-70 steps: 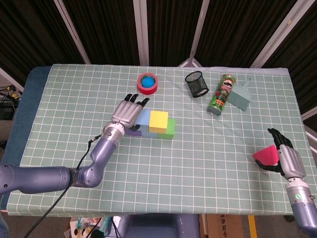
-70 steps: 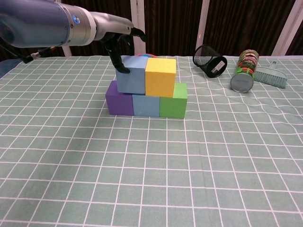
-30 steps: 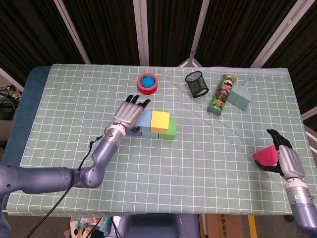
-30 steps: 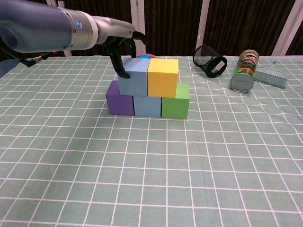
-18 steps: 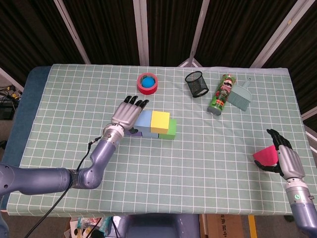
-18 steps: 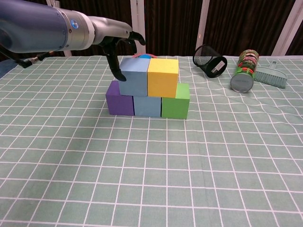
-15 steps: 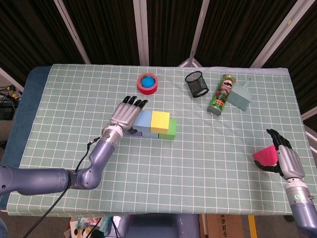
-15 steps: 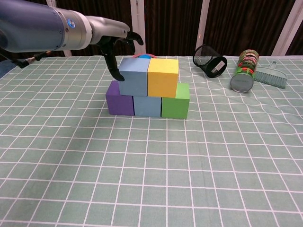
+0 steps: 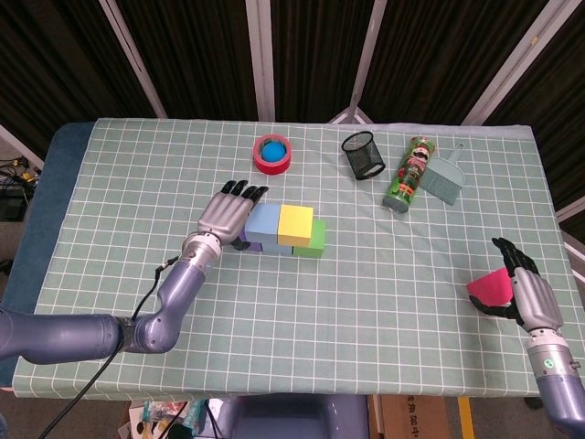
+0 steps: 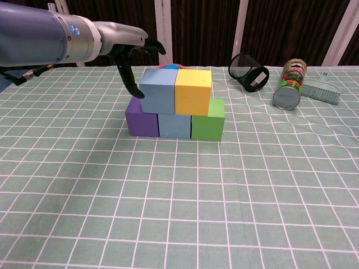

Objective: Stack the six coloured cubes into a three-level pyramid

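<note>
**Left hand backs off the stack; pink cube not yet placed**

While the two lower levels stand complete near the tabletop's middle, the left hand [image 10: 132, 53] has drawn away to the stack's left, fingers spread, holding nothing. Half a second ago its thumb sat against the upper blue cube [image 10: 158, 90]; now the thumb tip hangs just beside that cube's left face, contact hard to judge.

Bottom row, left to right: purple cube [image 10: 141, 116], lower blue cube [image 10: 174, 125], green cube [image 10: 208, 120]. On top: upper blue cube and yellow cube [image 10: 193, 92], touching. The upper blue, yellow and green cubes have shifted slightly right.

The right hand [image 9: 528, 294], near the tabletop's right edge toward the front corner, grips the pink cube [image 9: 490, 288], unchanged.

Along the far edge: tape roll [image 9: 272, 153], mesh cup [image 9: 364, 155], can [image 9: 408, 174], brush [image 9: 443, 176].
</note>
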You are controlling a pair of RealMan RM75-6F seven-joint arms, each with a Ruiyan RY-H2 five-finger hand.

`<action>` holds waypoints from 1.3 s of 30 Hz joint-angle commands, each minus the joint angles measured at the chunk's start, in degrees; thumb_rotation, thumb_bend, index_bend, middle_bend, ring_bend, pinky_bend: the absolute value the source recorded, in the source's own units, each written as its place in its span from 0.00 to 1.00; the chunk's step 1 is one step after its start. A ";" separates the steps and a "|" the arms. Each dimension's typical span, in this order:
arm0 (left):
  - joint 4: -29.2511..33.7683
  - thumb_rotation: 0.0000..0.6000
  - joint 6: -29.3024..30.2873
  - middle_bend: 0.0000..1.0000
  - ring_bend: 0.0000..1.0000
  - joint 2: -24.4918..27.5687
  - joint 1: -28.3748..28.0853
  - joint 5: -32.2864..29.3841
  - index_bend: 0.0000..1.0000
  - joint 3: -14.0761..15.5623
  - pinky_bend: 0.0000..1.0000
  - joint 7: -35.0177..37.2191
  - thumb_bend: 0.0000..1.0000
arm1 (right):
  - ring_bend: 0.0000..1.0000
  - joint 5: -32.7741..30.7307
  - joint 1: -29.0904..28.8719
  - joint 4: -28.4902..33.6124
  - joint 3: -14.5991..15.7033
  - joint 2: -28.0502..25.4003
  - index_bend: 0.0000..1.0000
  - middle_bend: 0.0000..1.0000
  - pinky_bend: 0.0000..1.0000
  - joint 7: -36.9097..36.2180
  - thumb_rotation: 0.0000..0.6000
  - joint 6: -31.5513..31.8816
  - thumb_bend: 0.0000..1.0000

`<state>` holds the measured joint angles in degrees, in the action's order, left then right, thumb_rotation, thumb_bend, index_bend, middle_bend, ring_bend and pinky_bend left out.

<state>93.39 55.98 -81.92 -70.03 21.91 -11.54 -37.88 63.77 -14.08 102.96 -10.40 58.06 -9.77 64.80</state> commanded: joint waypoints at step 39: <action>6.54 1.00 1.36 0.12 0.01 3.21 9.05 6.14 0.00 2.78 0.00 5.68 0.24 | 0.00 0.27 -0.03 0.17 0.38 0.26 0.00 0.00 0.00 0.69 1.00 0.03 0.24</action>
<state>99.93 57.34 -78.66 -60.95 28.10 -8.72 -32.15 64.04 -14.12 103.13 -10.02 58.32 -9.08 64.83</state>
